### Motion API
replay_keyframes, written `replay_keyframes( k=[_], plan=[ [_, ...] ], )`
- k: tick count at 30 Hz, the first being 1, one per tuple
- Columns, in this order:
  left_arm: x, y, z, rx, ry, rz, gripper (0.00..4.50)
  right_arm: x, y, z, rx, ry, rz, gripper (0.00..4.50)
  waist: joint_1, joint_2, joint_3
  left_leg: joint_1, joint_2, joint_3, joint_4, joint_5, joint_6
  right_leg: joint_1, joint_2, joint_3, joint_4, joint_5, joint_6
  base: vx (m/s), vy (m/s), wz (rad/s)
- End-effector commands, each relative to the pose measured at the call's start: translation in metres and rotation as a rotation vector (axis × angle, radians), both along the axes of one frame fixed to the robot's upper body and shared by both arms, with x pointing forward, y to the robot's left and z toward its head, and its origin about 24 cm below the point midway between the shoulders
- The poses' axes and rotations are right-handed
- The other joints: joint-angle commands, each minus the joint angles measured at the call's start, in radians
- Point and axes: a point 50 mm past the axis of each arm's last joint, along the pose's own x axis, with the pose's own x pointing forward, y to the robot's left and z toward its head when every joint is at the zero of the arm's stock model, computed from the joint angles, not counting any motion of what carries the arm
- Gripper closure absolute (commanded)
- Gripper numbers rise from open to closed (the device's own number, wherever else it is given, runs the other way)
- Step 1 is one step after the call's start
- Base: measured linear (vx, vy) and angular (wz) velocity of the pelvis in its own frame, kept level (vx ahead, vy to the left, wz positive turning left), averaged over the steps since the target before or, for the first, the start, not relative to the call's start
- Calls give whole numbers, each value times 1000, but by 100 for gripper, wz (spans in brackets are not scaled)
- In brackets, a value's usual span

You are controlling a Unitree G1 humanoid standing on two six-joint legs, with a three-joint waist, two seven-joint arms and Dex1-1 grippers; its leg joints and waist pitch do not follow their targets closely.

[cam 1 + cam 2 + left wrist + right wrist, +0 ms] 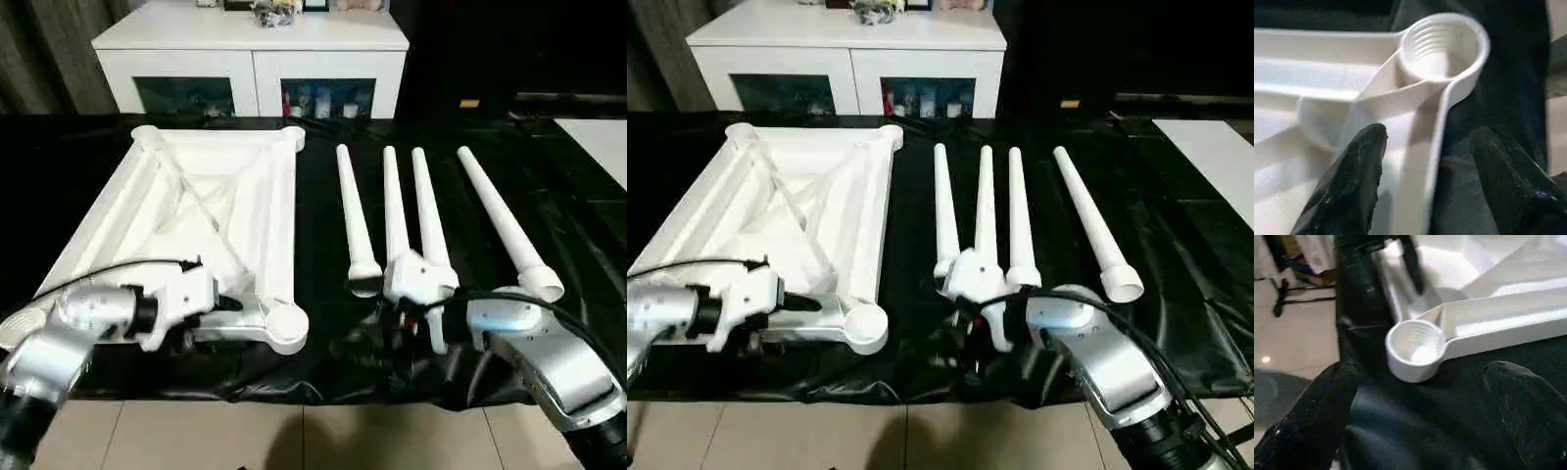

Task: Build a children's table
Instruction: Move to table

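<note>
Left eye view: the tabletop [211,220] is laid upside down, ribbed underside up, on the black-covered table [313,176]. Its near corner socket [286,326] is taken as the landmark. Four legs [397,220] are laid side by side on the black cover, on the far side of the socket from the tabletop's ribs, wide ends toward the robot. A white cabinet [255,54] with dark glass doors is seen well beyond the tabletop. The left tool [227,304] is held at the tabletop's near rim, just beside the socket. The right tool [397,321] is placed near the wide ends of the middle legs, apart from the socket.

Right eye view: the same layout is recorded; the outermost leg [1095,227] lies farthest from the socket [865,326].

Left wrist view: the left tool is spread open, one black finger [1349,183] over the tabletop's inner surface, the other over the black cover, with the rim between them. The threaded socket [1442,46] lies just past the fingertips.

Right wrist view: the right tool is spread open, nothing gripped; its fingers [1308,426] are seen over the black cover, with the socket [1413,348] beyond them.
</note>
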Motion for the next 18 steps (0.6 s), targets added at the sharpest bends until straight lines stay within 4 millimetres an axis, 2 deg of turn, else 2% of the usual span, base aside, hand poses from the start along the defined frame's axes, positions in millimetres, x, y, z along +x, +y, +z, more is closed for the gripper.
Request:
replay_keyframes(
  k=[1,6,8,9,12,14,18],
  plan=[
    [5,2,-3,21,30,-26,169,-1,4,5,-13,3,38,0,6,1,-56,12,58,-17,-87,-122,28,39,-75,37,-67,54,-255,0,0,0],
    [11,6,-2,34,67,-53,193,-3,6,4,-30,31,50,0,8,7,-56,12,59,-15,-86,-118,30,39,-78,37,-65,84,-268,0,0,0],
    [10,8,-3,51,99,-74,216,-4,8,4,-33,32,57,0,9,8,-51,15,63,-15,-91,-160,11,37,-82,39,-71,28,-270,0,0,0],
    [10,9,-4,64,114,-86,219,-4,9,5,-33,31,60,0,9,11,-52,15,63,-16,-92,-170,6,37,-82,39,-70,17,-270,0,0,0],
    [9,12,-6,85,132,-94,239,-3,11,6,-35,22,59,0,8,13,-50,17,65,-16,-95,-193,-8,37,-82,40,-72,-6,-266,0,0,0],
    [10,15,-8,102,130,-88,252,-3,13,6,-35,23,59,0,9,15,-52,17,65,-16,-94,-190,-14,37,-82,40,-70,11,-268,0,0,0],
    [13,20,-12,136,122,-74,285,-4,14,6,-36,25,60,0,9,14,-53,17,65,-15,-93,-174,-12,39,-82,39,-68,55,-274,0,0,0]
  ],
)
